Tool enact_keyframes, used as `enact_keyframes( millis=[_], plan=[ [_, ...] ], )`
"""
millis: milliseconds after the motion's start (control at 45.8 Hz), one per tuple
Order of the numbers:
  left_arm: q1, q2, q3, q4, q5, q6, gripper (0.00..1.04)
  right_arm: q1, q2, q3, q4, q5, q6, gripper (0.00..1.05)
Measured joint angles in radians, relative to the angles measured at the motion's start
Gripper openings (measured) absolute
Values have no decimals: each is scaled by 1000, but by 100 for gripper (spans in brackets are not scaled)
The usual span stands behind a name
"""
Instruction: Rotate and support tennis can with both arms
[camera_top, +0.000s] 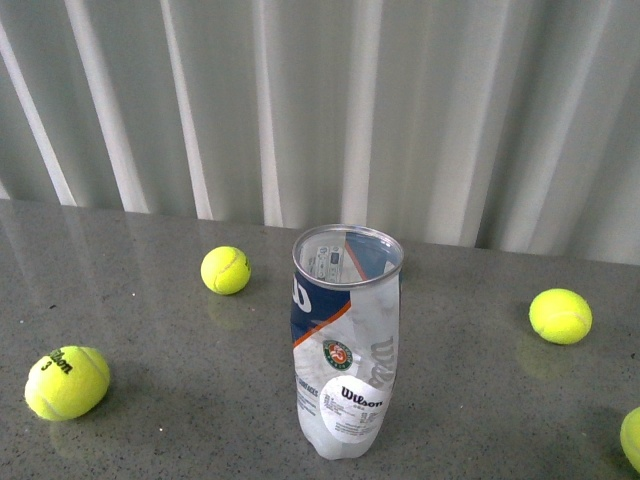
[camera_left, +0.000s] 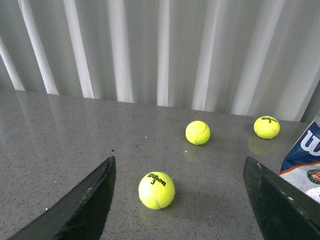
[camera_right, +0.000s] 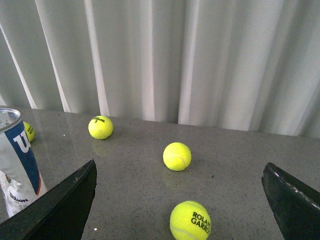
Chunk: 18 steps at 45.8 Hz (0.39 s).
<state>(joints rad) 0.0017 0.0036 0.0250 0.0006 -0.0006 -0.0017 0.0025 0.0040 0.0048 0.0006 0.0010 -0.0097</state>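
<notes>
Can (camera_top: 346, 345) stands upright mid-table (camera_top: 170, 400), open metal rim up, Wilson label facing the front camera; it looks empty. No arm shows in the front view. Five balls lie loose around it: one far left (camera_top: 67, 382) marked "3", one behind-left (camera_top: 225, 270), one hidden behind the can, one to the right (camera_top: 560, 316), one cut off at the right edge (camera_top: 631, 438). All sit apart from the can. Pale pleated curtain (camera_top: 330, 110) behind the table. Left gripper (camera_left: 180, 200) has jaws spread wide, nothing between them but bare table and a ball ahead; the can's edge shows just beside one finger (camera_left: 277, 205). Right gripper (camera_right: 180, 205) is likewise spread wide and empty, the can at the frame edge beside a finger (camera_right: 62, 207).
</notes>
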Motion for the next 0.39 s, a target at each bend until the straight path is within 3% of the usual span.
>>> enact_keyframes(
  millis=[109, 393],
  plan=[
    [0, 0, 0, 0, 0, 0, 100, 0, 0, 0, 0, 0, 0, 98],
    [0, 0, 0, 0, 0, 0, 98, 0, 0, 0, 0, 0, 0, 98]
  ],
)
